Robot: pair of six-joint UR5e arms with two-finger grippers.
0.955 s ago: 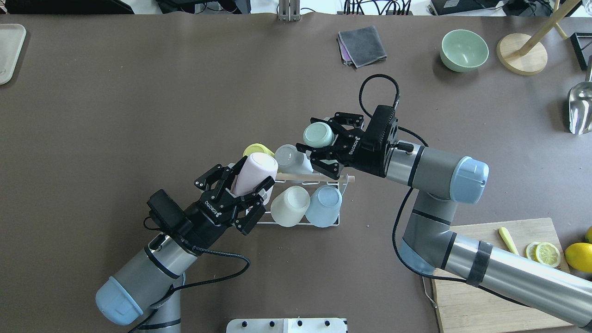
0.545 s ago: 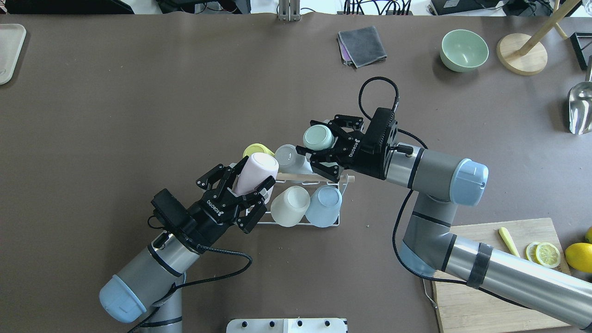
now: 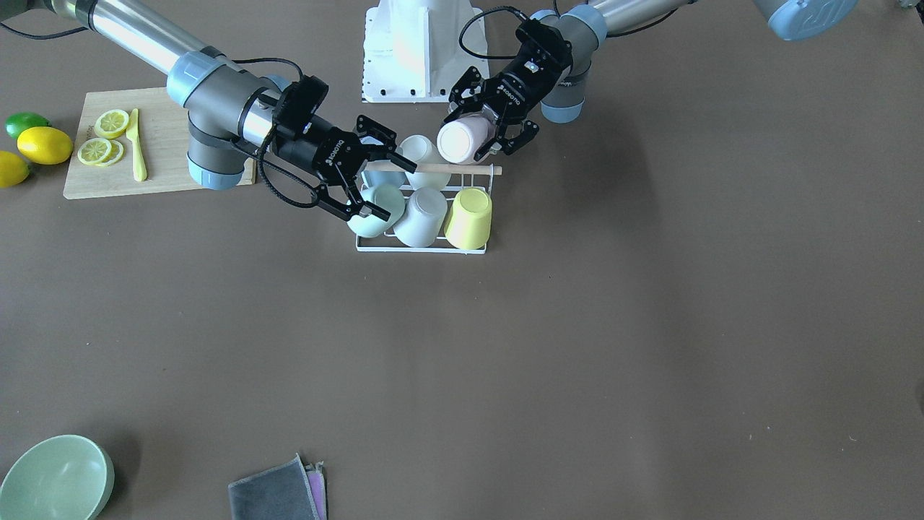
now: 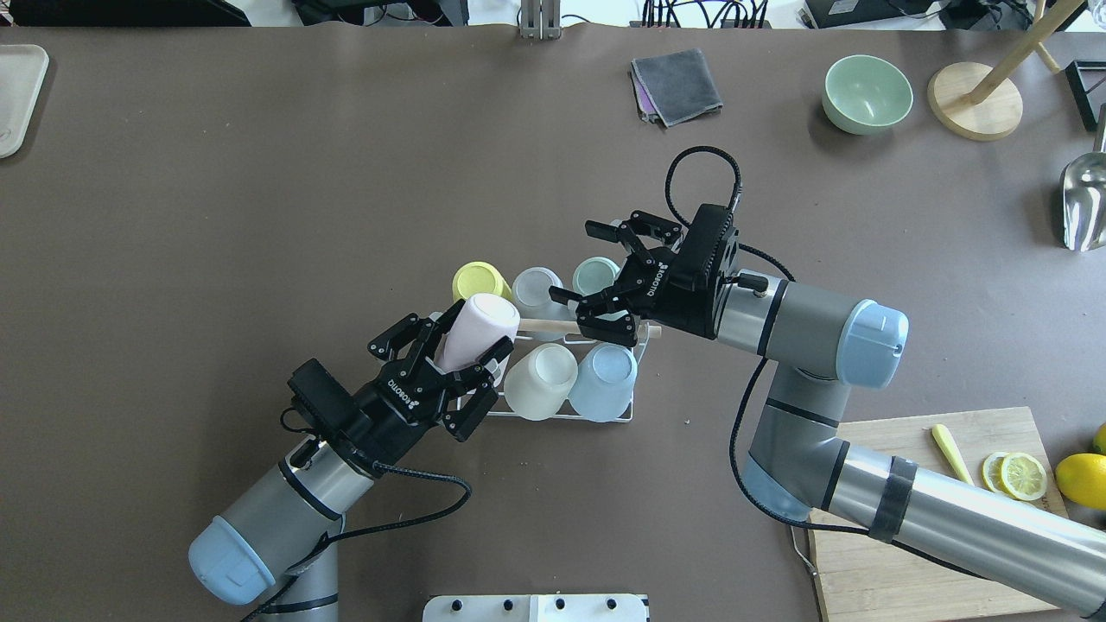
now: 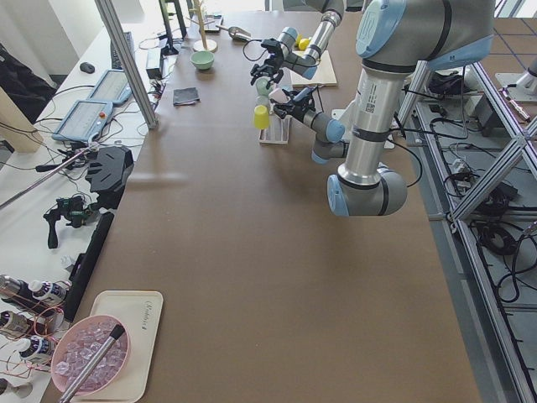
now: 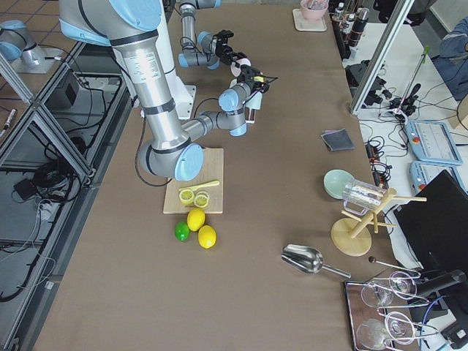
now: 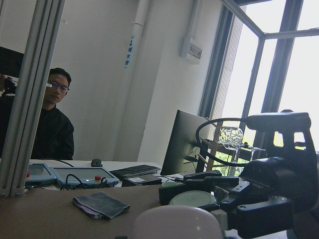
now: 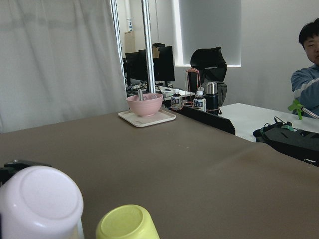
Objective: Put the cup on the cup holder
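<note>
The cup holder point(image 4: 596, 413), a white wire rack with a wooden rod point(image 4: 553, 326), stands mid-table. It carries a yellow cup point(image 4: 479, 281), a pale grey-blue cup point(image 4: 534, 289), a mint cup point(image 4: 596, 275), a cream cup point(image 4: 540, 382) and a light blue cup point(image 4: 605, 382), all upside down. My right gripper point(image 4: 577, 263) is open, its fingers apart on either side of the mint cup, which rests on the rack point(image 3: 375, 217). My left gripper point(image 4: 471, 341) is shut on a pink cup point(image 4: 477, 331), held tilted over the rack's left end point(image 3: 462, 141).
A wooden cutting board point(image 4: 907, 518) with lemon slices lies at the near right, with lemons point(image 4: 1080, 479) beside it. A green bowl point(image 4: 867, 93), a folded grey cloth point(image 4: 676, 85), a wooden stand point(image 4: 975, 99) and a metal scoop point(image 4: 1084, 203) sit along the far and right side.
My right gripper has released the mint cup onto the rack and spread its fingers. My left gripper with the pink cup has shifted only slightly.
</note>
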